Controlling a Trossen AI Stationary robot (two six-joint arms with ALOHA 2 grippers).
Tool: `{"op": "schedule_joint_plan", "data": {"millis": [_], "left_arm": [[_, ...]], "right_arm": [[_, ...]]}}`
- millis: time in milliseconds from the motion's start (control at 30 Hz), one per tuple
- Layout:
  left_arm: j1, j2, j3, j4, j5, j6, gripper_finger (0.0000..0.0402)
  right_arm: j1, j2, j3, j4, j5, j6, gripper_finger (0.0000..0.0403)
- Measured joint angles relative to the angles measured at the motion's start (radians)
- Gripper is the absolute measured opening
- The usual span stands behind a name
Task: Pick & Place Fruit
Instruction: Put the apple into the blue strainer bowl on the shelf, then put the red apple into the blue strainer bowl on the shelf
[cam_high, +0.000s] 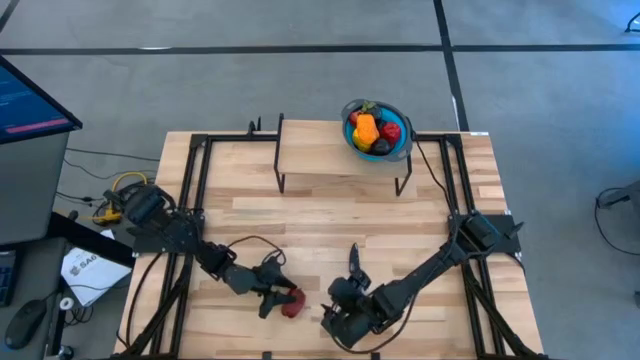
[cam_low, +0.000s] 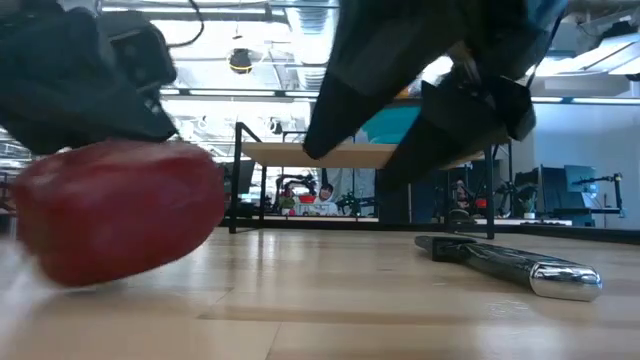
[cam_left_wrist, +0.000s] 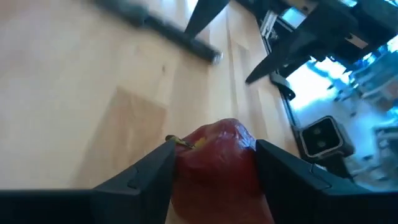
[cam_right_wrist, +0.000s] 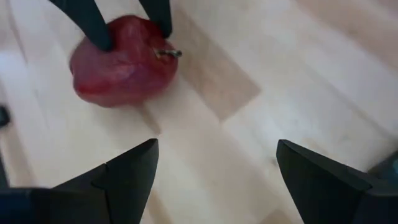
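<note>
Red apple (cam_left_wrist: 214, 158), stemmed, between left gripper (cam_left_wrist: 214, 165) fingers

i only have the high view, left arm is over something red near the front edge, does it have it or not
Observer: Yes. In the left wrist view the left gripper has its fingers on both sides of the red fruit, touching it.
Operator: is it lifted
Observer: The low view shows the fruit's underside clear of the table, so yes, lifted.
Operator: right arm in the way
Observer: The right gripper is open, apart from the fruit, nothing between its fingers.
</note>
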Motion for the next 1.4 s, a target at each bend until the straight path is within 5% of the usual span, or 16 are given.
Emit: {"op": "schedule_joint_plan", "data": {"millis": [300, 633, 1000, 1133, 1267, 1400], "left_arm": [[0.017, -0.21, 0.0, -0.065, -0.006, 0.563, 0.0187], [0.016, -0.377, 0.002, -0.06, -0.133, 0.857, 0.0149], [0.012, -0.394, 0.002, -0.1, -0.161, 0.81, 0.0107], [0.013, -0.393, 0.002, -0.161, -0.097, 0.775, 0.0111], [0.035, -0.352, 0.002, -0.172, 0.027, 0.724, 0.0142], [0.086, -0.258, 0.041, -0.171, 0.09, 0.67, 0.0215]], "right_arm": [[0.06, 0.001, -0.135, 0.182, 0.309, -0.184, 0.032], [0.012, 0.014, -0.329, 1.054, 0.309, -0.709, 0.032], [-0.053, 0.009, -0.333, 1.003, 0.178, -0.74, 0.032], [-0.046, -0.001, -0.333, 0.953, 0.202, -0.785, 0.032], [-0.01, -0.087, -0.333, 0.823, 0.231, -0.775, 0.032], [0.032, -0.185, -0.332, 0.588, 0.246, -0.652, 0.032]]}}
